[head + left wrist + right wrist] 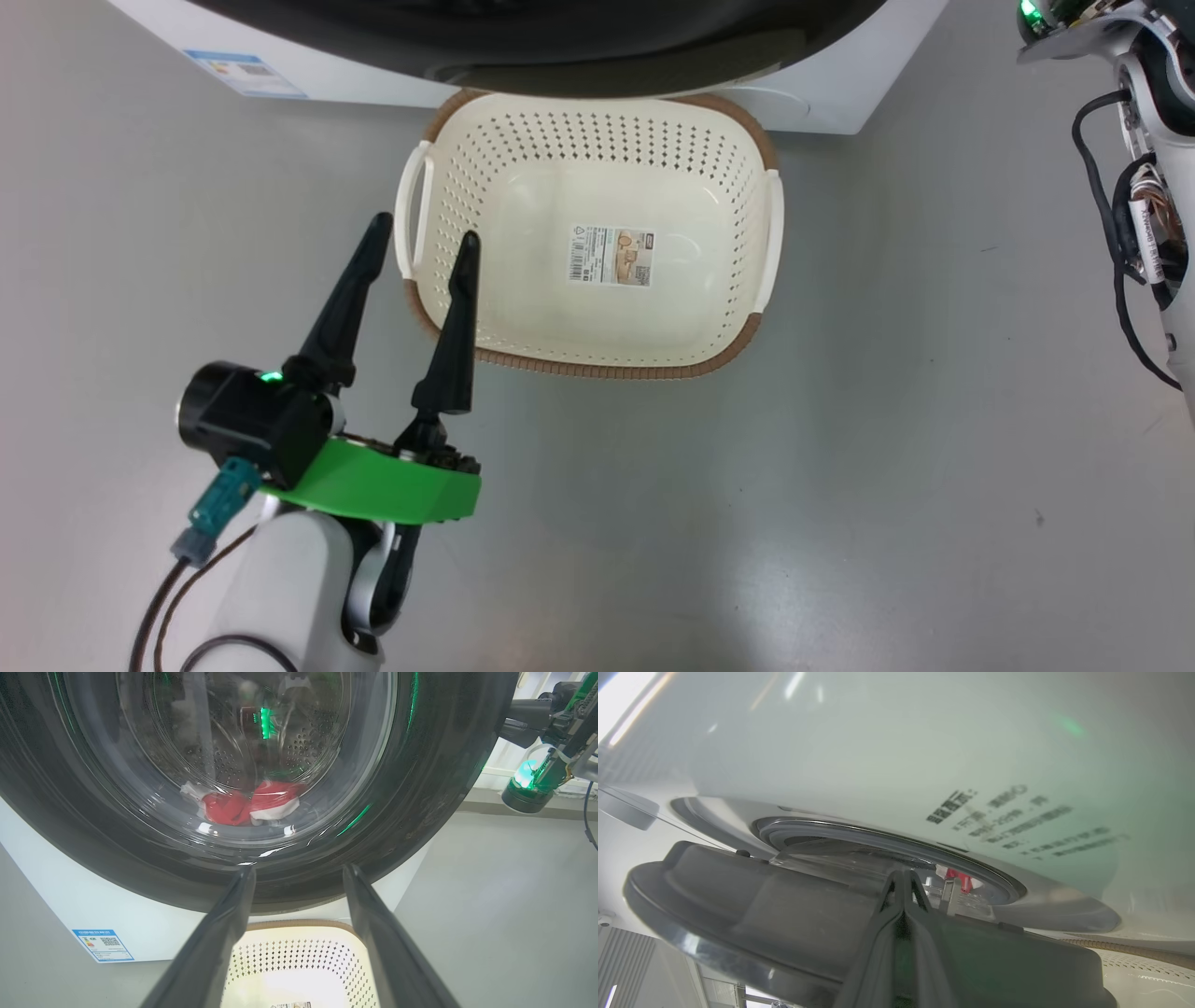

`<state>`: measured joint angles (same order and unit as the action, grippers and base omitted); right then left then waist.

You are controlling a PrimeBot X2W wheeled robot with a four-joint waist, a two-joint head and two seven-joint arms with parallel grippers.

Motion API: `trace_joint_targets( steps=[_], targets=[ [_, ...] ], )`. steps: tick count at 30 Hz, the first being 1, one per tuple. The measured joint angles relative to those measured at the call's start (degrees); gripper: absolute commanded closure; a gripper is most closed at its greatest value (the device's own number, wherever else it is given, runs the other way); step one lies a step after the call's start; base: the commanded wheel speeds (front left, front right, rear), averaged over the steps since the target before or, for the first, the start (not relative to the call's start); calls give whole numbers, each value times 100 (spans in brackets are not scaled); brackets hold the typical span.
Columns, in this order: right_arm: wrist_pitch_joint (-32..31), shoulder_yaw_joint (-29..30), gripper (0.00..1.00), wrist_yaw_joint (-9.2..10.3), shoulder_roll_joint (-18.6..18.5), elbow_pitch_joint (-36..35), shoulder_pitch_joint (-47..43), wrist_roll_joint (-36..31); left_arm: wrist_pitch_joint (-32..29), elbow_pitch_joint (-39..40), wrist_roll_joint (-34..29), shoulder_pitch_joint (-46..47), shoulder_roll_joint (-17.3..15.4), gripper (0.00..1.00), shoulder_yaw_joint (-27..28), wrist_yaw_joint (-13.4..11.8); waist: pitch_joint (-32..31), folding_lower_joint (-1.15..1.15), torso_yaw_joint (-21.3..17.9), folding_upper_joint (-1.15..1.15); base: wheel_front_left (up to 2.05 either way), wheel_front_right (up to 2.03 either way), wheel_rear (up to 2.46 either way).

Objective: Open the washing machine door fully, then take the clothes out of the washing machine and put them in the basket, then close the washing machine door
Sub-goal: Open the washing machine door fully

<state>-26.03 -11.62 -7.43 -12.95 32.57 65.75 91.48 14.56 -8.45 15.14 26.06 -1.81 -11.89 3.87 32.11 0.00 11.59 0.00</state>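
The washing machine door (411,812), with its wide black rim and clear glass bowl, stands slightly ajar from the white washing machine (878,742). Red and white clothes (243,805) lie in the steel drum behind the glass, and a red bit of the clothes (959,879) shows through the gap. My right gripper (903,875) is shut, its tips against the inner side of the door (784,914) at its edge. The cream basket (597,366) sits empty on the floor below the door. My left gripper (425,229) hangs open over the basket's left rim.
Grey floor spreads around the basket on three sides. A blue label (245,73) marks the machine's lower front. My right arm (1148,187), with its cables, reaches up at the right of the head view, beside the machine's corner.
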Motion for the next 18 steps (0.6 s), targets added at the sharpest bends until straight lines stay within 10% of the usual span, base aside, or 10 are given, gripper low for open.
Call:
trace_joint_targets(
  steps=[18],
  targets=[
    [-316, -299, 100, 38, 203, -114, -472, -131, 0, -218, -105, -39, 1, 0, 274, -3, -392, 0, -268, 0, 0, 0, 0]
  ],
)
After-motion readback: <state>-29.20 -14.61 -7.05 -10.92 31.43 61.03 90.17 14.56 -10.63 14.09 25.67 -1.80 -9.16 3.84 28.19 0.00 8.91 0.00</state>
